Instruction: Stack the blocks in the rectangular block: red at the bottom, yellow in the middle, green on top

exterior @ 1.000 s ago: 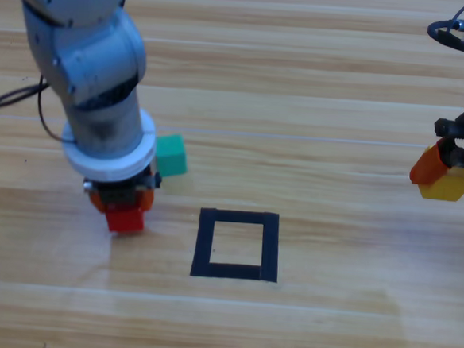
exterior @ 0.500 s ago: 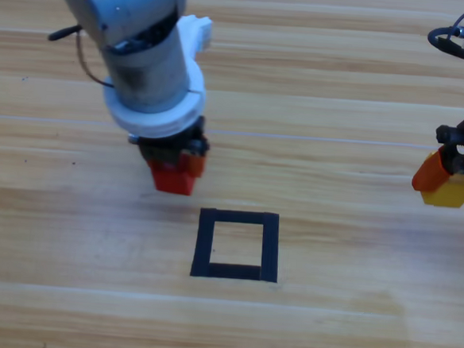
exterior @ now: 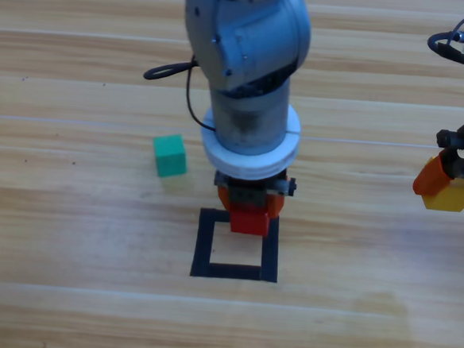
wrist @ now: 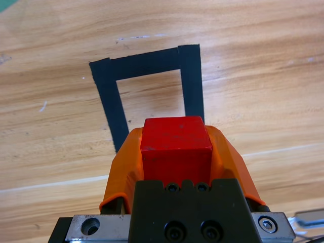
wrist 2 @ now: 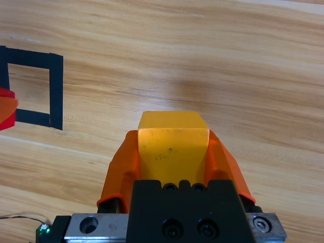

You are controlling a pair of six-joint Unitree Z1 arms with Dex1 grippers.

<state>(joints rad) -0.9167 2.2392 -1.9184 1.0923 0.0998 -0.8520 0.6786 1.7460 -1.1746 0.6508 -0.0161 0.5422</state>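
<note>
My left gripper (exterior: 250,211) is shut on the red cube (exterior: 249,220) and hangs over the far edge of the black tape frame (exterior: 234,270). In the left wrist view the red cube (wrist: 175,144) sits between the orange jaws, with the frame (wrist: 109,96) just beyond it. At the right edge my right gripper (exterior: 445,185) is shut on the yellow cube (exterior: 447,195); the right wrist view shows the yellow cube (wrist 2: 173,139) held above bare wood. The teal-green cube (exterior: 170,154) rests on the table, left of the left arm.
The wooden table (exterior: 72,290) lies around the frame. A black cable (exterior: 175,70) loops behind the left arm. In the right wrist view the tape frame (wrist 2: 55,86) shows at the left edge.
My left arm has swung right and toward the frame, carrying the red cube from beside the green cube to the frame's far edge. The green cube is uncovered again. The right arm barely moved.
</note>
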